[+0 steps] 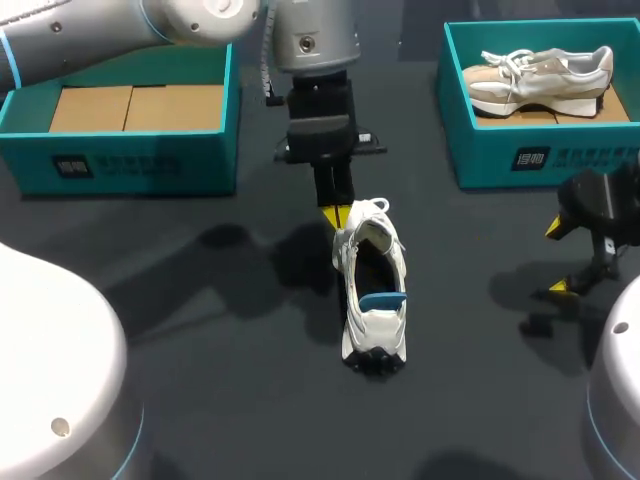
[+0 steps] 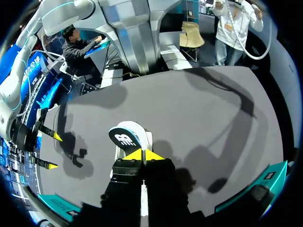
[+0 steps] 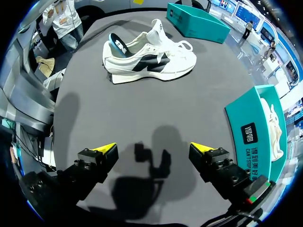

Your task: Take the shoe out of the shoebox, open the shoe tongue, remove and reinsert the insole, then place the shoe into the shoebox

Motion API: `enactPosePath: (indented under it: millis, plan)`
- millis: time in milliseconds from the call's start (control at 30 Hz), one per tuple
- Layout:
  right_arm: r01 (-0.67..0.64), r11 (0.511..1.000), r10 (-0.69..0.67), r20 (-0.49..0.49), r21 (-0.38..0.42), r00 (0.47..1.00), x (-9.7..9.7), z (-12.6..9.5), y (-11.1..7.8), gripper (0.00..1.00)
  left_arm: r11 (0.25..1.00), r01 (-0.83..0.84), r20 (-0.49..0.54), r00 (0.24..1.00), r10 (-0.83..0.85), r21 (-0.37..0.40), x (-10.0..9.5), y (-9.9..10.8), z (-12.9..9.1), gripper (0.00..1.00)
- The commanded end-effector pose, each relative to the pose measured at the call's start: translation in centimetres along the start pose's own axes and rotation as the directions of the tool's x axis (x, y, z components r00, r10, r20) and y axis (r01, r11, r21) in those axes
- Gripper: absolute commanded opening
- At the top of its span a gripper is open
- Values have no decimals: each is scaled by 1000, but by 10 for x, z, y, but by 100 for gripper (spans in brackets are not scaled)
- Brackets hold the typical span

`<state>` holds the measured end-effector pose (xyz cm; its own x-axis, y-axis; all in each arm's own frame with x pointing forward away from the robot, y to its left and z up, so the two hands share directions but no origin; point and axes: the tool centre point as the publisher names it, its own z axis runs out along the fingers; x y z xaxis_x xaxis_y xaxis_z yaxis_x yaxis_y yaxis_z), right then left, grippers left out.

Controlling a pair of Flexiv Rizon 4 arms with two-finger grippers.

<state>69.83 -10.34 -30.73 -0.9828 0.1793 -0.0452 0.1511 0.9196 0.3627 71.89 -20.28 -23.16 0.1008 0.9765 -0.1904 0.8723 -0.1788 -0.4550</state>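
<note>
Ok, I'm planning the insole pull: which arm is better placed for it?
Probably left: the left gripper is already at the shoe, with the raised insole just ahead of it. The right gripper stands open, well apart to the side.

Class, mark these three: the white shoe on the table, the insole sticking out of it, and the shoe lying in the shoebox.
white shoe (image 1: 368,325): head view, on its heel upper.
insole (image 3: 115,41): right wrist view, on its raised heel end.
shoe in the shoebox (image 1: 540,75): head view, on its side at midfoot.
</note>
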Motion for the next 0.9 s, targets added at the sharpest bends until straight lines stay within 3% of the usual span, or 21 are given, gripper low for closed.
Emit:
enactPosePath:
  millis: [33, 900]
  plan:
    - [-1, 1000, 1, 3, 4, 1000, 2, -1, 0, 100, 1000, 10, -22, 1000, -9, 7, -18, 5, 7, 0]
    - [-1, 1000, 1, 3, 4, 1000, 2, -1, 0, 100, 1000, 30, -27, 999, -30, -1, -21, 6, 8, 0]
